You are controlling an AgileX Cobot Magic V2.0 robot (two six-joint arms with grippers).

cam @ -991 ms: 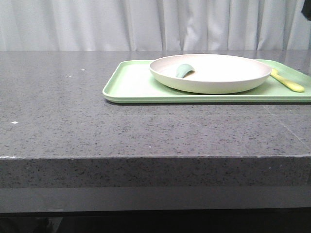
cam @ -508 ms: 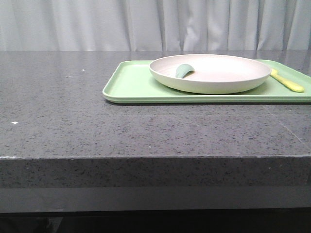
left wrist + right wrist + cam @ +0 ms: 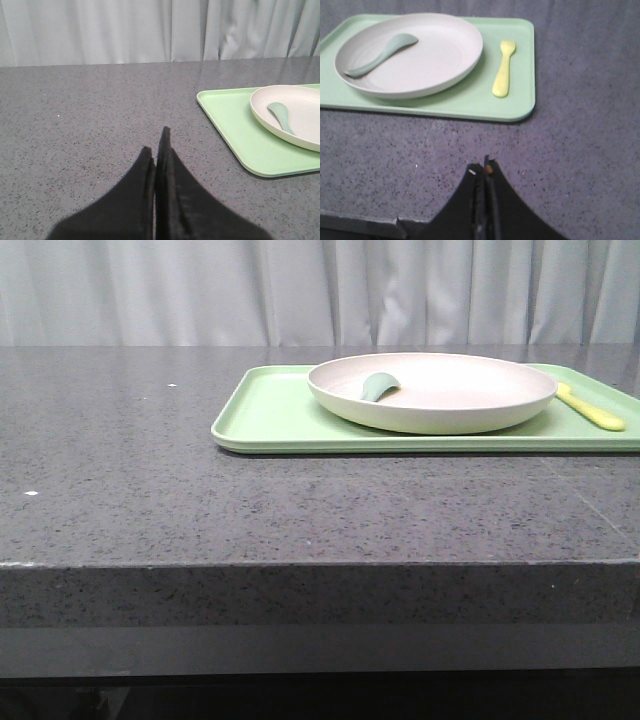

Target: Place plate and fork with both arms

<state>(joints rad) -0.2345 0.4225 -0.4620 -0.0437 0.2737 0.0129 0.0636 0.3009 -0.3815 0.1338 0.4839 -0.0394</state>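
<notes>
Right now both black grippers are pressed together with nothing between them: the left gripper [image 3: 159,142] hangs over bare speckled grey stone tabletop [image 3: 130,460], well apart from the flat rectangular light green tray [image 3: 235,135], and the right gripper [image 3: 482,167] hovers over the same tabletop near the tray's edge. On the tray sits the large round off-white plate [image 3: 450,400], and inside it lies a small muted grey-green spoon-like utensil [image 3: 380,54]. Just beside the plate, on the tray and not touching the rim, rests the small pale yellow plastic fork [image 3: 503,75]. Pale curtains [image 3: 300,290] hang behind the table.
</notes>
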